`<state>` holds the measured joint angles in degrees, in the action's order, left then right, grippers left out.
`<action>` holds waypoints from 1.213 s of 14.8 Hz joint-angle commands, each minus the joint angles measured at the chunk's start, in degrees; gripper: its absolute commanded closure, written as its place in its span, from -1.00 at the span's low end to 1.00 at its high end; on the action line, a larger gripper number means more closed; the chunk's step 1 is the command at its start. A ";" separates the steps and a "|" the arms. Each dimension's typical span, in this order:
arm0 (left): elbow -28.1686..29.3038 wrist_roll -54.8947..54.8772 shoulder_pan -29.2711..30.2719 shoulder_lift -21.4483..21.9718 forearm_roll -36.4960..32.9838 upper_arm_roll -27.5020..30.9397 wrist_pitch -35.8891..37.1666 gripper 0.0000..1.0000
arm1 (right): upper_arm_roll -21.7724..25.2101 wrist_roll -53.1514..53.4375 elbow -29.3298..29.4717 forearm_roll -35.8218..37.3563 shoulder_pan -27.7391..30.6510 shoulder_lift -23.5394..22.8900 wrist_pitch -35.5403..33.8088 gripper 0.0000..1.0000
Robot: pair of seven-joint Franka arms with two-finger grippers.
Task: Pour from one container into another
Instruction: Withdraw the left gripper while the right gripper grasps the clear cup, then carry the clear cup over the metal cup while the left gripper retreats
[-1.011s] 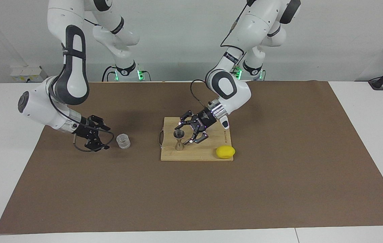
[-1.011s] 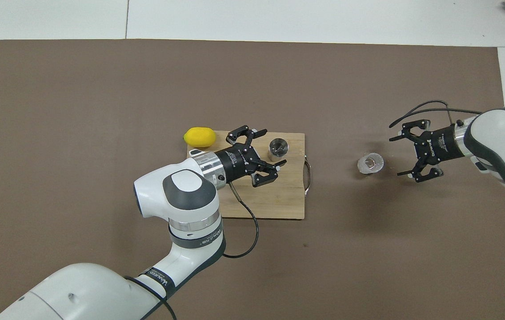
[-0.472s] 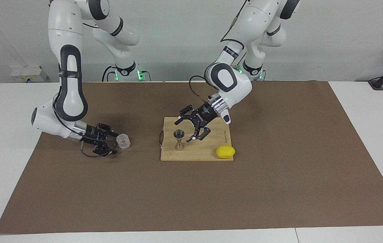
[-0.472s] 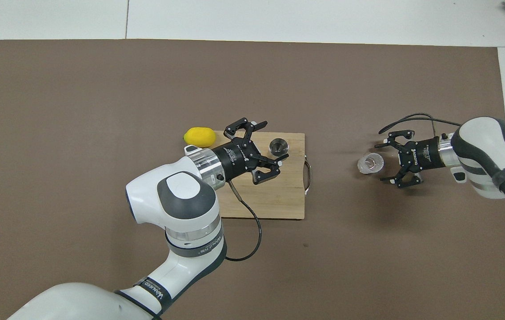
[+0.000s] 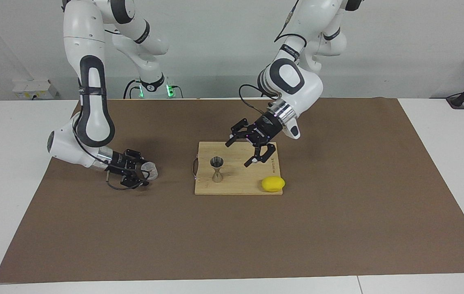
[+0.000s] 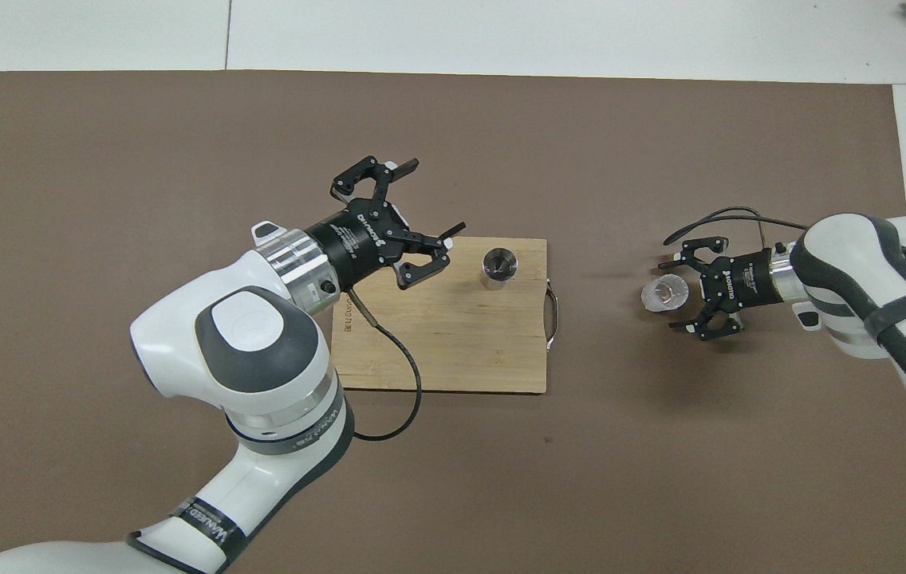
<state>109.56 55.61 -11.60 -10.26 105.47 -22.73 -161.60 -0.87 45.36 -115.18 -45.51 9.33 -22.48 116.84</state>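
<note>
Fingers (image 5: 144, 173) of right gripper (image 5: 142, 174) spread around glass cup (image 5: 150, 169) (left gripper (image 5: 249, 152) likewise spread, over board (image 5: 236, 185))

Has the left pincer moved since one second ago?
Yes. The left pincer, open, has drawn away from the silver hourglass-shaped metal jigger, toward the left arm's end of the wooden cutting board.

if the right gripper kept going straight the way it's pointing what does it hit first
The clear glass cup. The right gripper is low over the brown mat, open, its fingers already on either side of the cup, which sits right at its mouth. Whether a finger touches the glass yet, I cannot tell.
</note>
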 commanded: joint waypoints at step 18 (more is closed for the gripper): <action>-7.50 1.98 22.93 3.05 -95.95 0.14 38.42 -1.00 | -0.36 28.09 6.37 12.53 -14.95 6.66 4.09 0.98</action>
<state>104.15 60.14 10.01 -8.07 15.02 -22.32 -131.57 -1.22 68.23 -110.60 -37.36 -3.60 -15.47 119.61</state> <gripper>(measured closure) 0.000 0.493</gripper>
